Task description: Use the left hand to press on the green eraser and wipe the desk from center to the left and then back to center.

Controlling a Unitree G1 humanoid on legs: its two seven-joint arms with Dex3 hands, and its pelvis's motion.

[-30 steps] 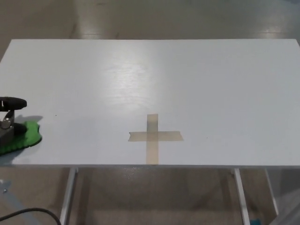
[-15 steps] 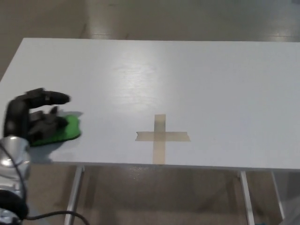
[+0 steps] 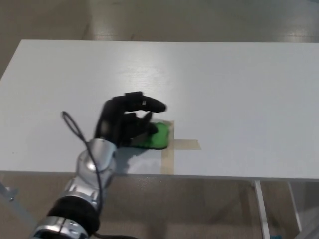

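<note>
Standing wide and white, the desk. Pressing down from above, left hand, fingers curled, gripping nothing. Lying under it, touching the tape cross, the eraser: probably light, soft, sliding easily; pushing best on its top middle.

- A cross of tan tape lies flat on the white surface near the front edge, at about 6 o'clock from the middle; its left arm and most of its centre are covered, while the right arm and lower leg show.
- A glossy beige floor runs along the top of the frame at 12 o'clock, carrying pale reflections.
- White metal legs slant down beneath the front edge at about 5 o'clock.
</note>
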